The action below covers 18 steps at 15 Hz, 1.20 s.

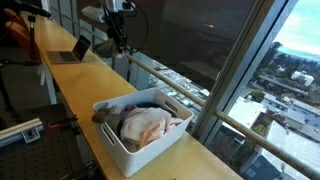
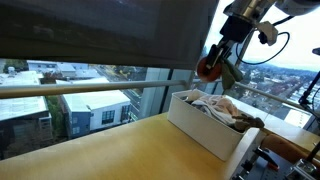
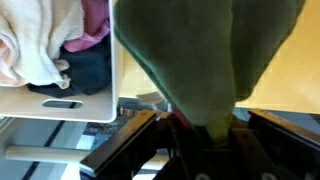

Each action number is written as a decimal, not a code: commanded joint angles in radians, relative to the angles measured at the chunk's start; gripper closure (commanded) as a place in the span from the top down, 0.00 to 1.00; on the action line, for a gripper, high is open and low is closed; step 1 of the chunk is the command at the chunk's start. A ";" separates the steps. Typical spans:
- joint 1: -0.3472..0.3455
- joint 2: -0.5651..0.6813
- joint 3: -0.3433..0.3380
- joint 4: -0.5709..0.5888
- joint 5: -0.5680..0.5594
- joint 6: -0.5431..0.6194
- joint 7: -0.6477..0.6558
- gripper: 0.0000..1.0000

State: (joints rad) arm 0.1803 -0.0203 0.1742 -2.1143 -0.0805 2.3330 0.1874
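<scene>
Gripping green cloth (image 3: 210,60) tight in gripper (image 1: 119,42), aloft over countertop (image 1: 90,75), near window-side edge. Hanging just beside end of white basket (image 1: 112,140) heaped with clothes (image 1: 145,125). Laptop (image 1: 70,50) toward far end.

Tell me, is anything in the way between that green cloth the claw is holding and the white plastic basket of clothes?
Nothing visible. The gripper is shut on the green cloth, which hangs above the wooden table beside the white plastic basket; only tabletop lies between them.
</scene>
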 commanded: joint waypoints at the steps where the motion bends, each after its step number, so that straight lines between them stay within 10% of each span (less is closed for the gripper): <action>1: 0.042 0.149 0.044 0.137 0.004 -0.013 0.004 0.05; 6: 0.072 0.318 0.032 0.260 -0.005 -0.037 0.000 0.05; 7: 0.073 0.336 0.026 0.280 -0.005 -0.052 0.003 0.43; 18: 0.023 0.289 -0.011 0.247 0.047 -0.174 -0.010 1.00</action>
State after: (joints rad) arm 0.2146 0.3090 0.1774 -1.8498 -0.0644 2.1943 0.1948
